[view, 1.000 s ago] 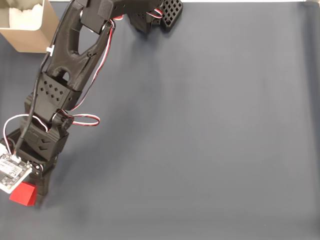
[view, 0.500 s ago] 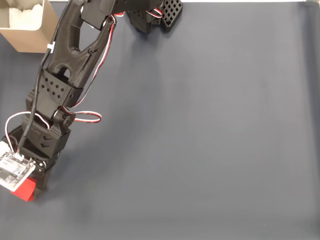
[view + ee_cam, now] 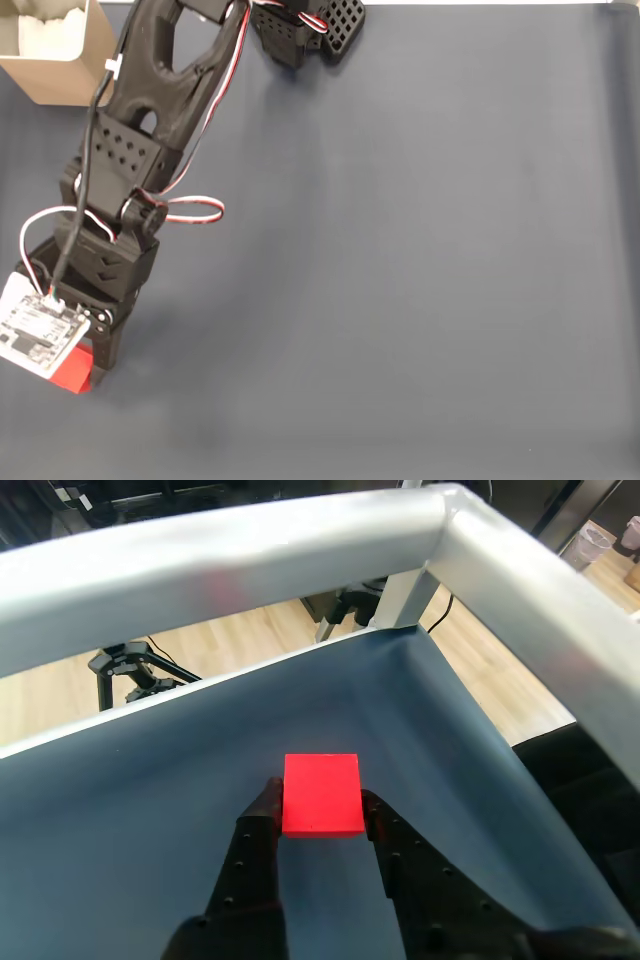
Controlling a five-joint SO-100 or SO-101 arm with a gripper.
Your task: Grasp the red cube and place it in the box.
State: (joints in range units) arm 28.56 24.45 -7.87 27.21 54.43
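Wrist view: end effector closed on the red cube, one finger against each side face. Fixed view: red cube sits near the tabletop's lower-left corner, partly under the arm. The box stands at the upper-left corner, well apart from the cube.
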